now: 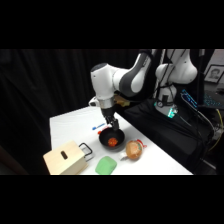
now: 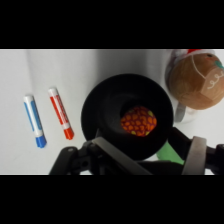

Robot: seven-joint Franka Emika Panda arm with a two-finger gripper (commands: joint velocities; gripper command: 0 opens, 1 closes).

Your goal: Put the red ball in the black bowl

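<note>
A white table (image 1: 65, 125) is standing against black drapes. On it the black bowl (image 2: 100, 107) is holding the red ball (image 2: 138, 120), which is sitting at its centre. The gripper (image 1: 113, 131) is hanging just over the bowl; it is parted. A blue marker (image 2: 35, 121) and a red marker (image 2: 61, 113) are lying side by side near the bowl, a tan-orange ball (image 2: 196, 80) just beside its rim.

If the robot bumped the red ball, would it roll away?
Probably not far. The red ball is round, so it would likely roll easily, but it sits inside the black bowl, whose raised sides should send it back to the middle. Its surface looks bumpy and patterned, so it may be grippy rather than slippery. It looks small, so it is probably light.
</note>
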